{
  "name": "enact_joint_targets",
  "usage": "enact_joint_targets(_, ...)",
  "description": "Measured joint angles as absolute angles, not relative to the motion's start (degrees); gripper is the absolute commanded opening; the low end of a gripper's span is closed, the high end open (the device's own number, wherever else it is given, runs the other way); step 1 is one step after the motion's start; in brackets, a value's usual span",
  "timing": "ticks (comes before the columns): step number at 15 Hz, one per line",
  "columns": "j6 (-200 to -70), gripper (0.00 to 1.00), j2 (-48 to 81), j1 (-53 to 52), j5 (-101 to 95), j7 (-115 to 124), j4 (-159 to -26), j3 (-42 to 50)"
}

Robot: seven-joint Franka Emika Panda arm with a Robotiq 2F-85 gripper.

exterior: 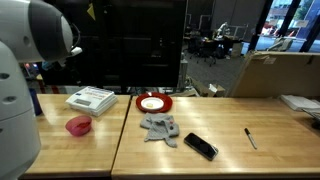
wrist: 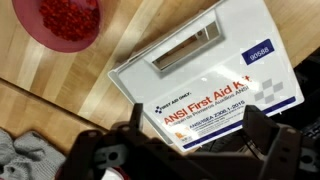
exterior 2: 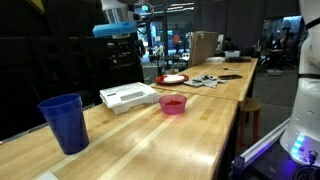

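First aid kit [wrist: 215,90]: flat white case, printed lid up, recessed handle slot on the long side farther from the wrist camera. It lies flat on the wooden tabletop [exterior: 230,120], skewed to the grain, and nothing rests on it.

End effector [wrist: 185,150]: released, jaws wide apart, nothing between them. In an exterior view the end effector [exterior 2: 120,45] hangs high over the first aid kit [exterior 2: 129,96], well apart from it. In the wrist view the case's near long edge runs between the two fingers and most of the lid lies beyond them. So it sits over that edge, not over the centre.

Judgement: the lid looks too broad to span, so the handle slot or a thin edge seems the better hold. The wrist should turn until the jaws stand square to the skewed case. The descent should be straight and slow, because a flat box slides easily on smooth wood.

Neighbours:
- Red bowl [wrist: 65,20] with red contents, near the kit's corner but apart from it. This is the thing to keep clear of.
- Grey cloth [wrist: 25,160], crumpled, off to the side of the kit.
- Red plate [exterior: 154,102], near the kit.
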State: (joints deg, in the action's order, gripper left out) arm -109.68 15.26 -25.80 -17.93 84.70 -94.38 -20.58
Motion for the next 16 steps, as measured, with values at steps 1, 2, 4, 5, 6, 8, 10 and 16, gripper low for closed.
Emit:
enact_joint_targets(1,-109.7,1.00,15.3,-25.8,-17.9,84.7,-94.5,-20.4)
enact_joint_targets(2,-109.7,1.00,15.3,-25.8,-17.9,84.7,-94.5,-20.2)
enact_joint_targets(4,-109.8,1.00,15.5,-26.0,-17.7,84.6,-94.5,-19.8)
enact_joint_targets(5,-109.8,1.00,15.7,-26.2,-17.7,84.6,-94.4,-19.8)
enact_joint_targets(6,-109.8,1.00,16.0,-26.6,-17.7,84.3,-94.1,-19.8)
enact_joint_targets(8,-109.6,1.00,16.8,-27.6,-18.0,83.2,-92.5,-19.7)
enact_joint_targets(10,-107.6,1.00,18.0,-29.3,-18.7,82.1,-89.7,-19.7)
enact_joint_targets(16,-103.1,1.00,20.7,-34.8,-22.6,79.3,-80.7,-19.5)
